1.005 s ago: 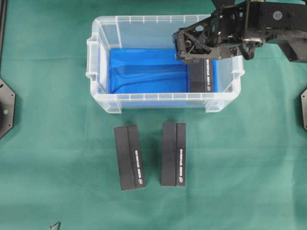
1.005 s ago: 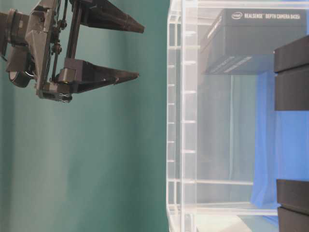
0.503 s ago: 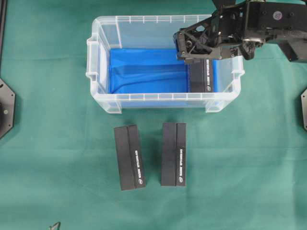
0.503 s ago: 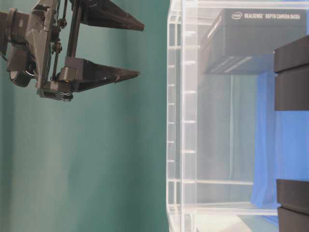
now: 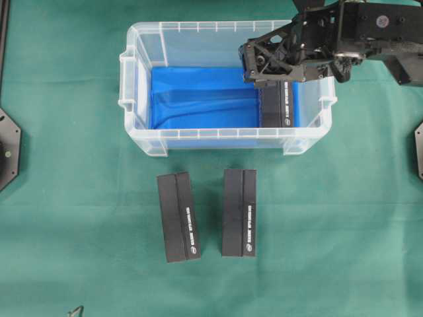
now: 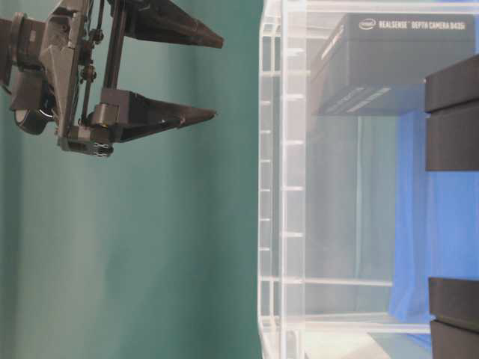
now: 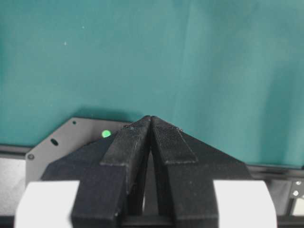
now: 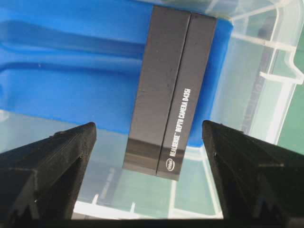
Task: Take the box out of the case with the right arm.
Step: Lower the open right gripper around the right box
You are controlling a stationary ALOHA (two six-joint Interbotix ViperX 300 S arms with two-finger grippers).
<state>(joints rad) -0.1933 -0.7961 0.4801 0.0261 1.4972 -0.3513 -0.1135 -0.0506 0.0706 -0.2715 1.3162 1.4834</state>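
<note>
- Green cloth is spread over the whole work surface; faint creases are seen in it, and no bare table is exposed in the overhead view.
- The case, a clear plastic tub with side handles, is placed in the upper middle of the cloth. Its bottom is lined with a blue sheet, which is wrinkled.
- The box is found inside the case, lying flat on the blue sheet against the right-hand end wall. White lettering is printed along its lid.
- The right arm is extended from the upper right over the case rim. The right gripper is positioned above the box with its jaws spread wide; the box is seen between the two fingers in the wrist view, untouched and not grasped.
- In the table-level view the right gripper is shown outside and above the rim of the case, clear of the box.
- Two further black boxes are laid on the cloth in front of the case: a left box and a right box, near each other but apart.
- The left gripper is seen only in its own wrist view, with jaws pressed together at the tips and nothing held, above green cloth and a grey base plate.
- Dark mounting plates are visible at the left edge and right edge of the cloth.
</note>
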